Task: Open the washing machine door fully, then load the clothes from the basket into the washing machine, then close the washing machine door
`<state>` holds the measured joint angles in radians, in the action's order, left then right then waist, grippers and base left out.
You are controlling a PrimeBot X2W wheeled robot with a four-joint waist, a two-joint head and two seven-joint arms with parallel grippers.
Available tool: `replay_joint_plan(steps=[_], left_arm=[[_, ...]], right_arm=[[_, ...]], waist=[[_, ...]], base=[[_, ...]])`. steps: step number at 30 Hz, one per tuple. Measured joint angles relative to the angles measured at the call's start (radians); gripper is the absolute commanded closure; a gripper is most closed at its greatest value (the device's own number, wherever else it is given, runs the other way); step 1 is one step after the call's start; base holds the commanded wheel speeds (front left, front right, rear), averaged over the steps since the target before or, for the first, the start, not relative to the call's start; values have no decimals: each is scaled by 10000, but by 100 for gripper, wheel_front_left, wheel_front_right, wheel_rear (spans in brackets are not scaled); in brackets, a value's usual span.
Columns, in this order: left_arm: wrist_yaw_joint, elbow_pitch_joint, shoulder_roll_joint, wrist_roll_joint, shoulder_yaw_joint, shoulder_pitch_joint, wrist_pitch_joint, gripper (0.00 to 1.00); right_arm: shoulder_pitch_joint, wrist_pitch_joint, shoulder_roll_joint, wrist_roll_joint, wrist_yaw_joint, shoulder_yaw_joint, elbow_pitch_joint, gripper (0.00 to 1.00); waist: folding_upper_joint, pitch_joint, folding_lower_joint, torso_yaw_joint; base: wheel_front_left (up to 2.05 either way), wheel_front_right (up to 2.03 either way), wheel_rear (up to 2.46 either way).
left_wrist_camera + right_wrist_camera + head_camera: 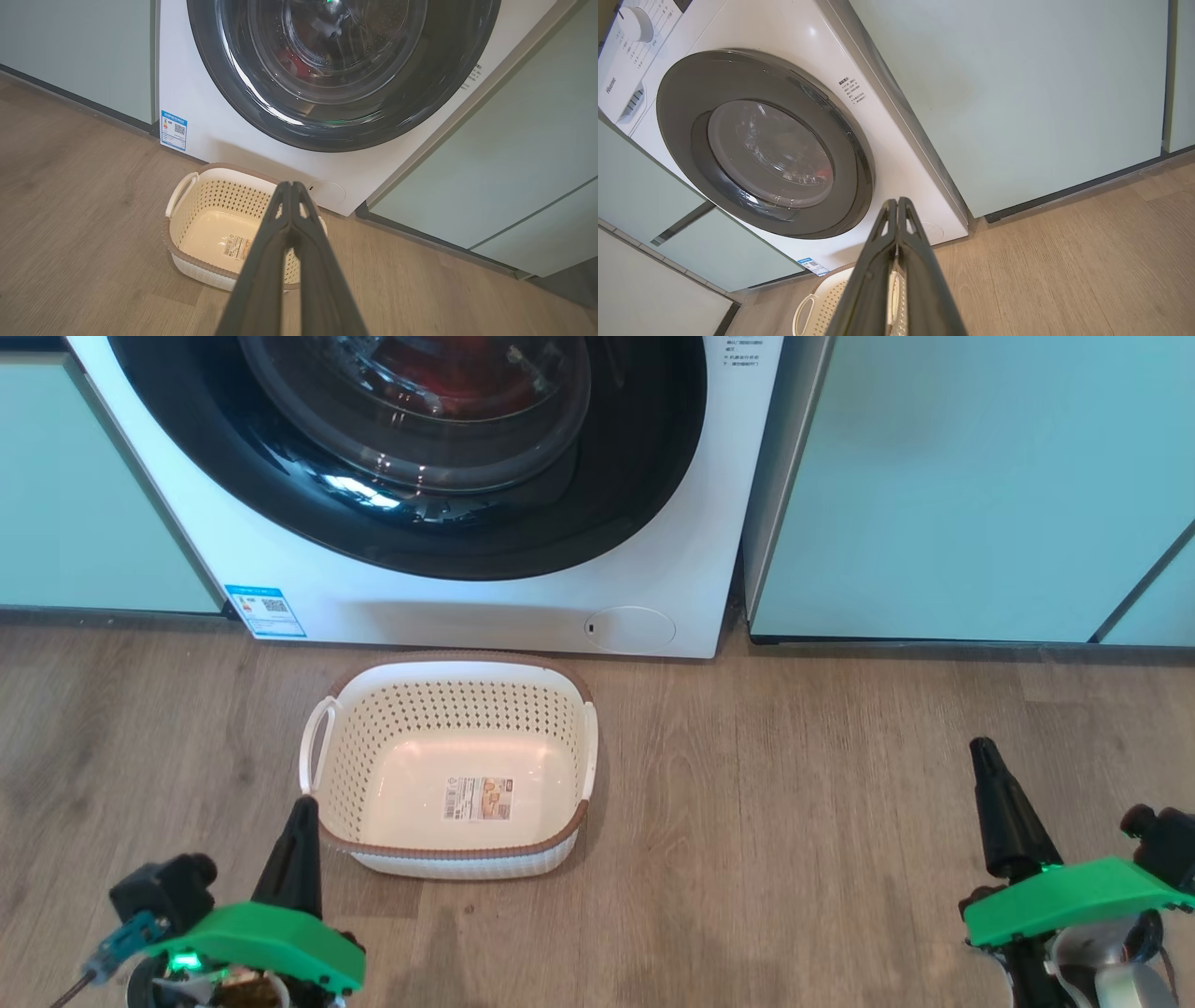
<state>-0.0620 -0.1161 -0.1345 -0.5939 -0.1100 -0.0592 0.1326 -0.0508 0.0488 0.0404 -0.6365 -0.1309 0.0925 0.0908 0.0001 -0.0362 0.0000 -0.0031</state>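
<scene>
The white washing machine (485, 611) stands ahead with its black-rimmed washing machine door (597, 495) flat against its front. Red clothes (467, 373) show through the glass, inside the drum. The cream basket (448, 691) sits on the floor before the machine, holding nothing but its label sticker. My left gripper (303, 805) is shut, its tip beside the basket's near left corner. My right gripper (980, 747) is shut over bare floor well to the right. The left wrist view shows the basket (205, 228) past the left gripper (290, 185). The right wrist view shows the door (682, 102) beyond the right gripper (896, 201).
Pale mint-green cabinet panels (980, 485) flank the machine on both sides. Wood-look floor (794, 784) stretches between the basket and my right gripper. A small round flap (630, 628) sits low on the machine's front.
</scene>
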Motion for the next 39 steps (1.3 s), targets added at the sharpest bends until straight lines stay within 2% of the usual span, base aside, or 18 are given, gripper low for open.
replay_joint_plan(steps=[39], left_arm=[[794,-642,251,-4495,552,436,-878,100]], right_arm=[[453,-579,25,-4228,0,25,777,100]], waist=[[0,142,1,13]], base=[[0,0,0]])
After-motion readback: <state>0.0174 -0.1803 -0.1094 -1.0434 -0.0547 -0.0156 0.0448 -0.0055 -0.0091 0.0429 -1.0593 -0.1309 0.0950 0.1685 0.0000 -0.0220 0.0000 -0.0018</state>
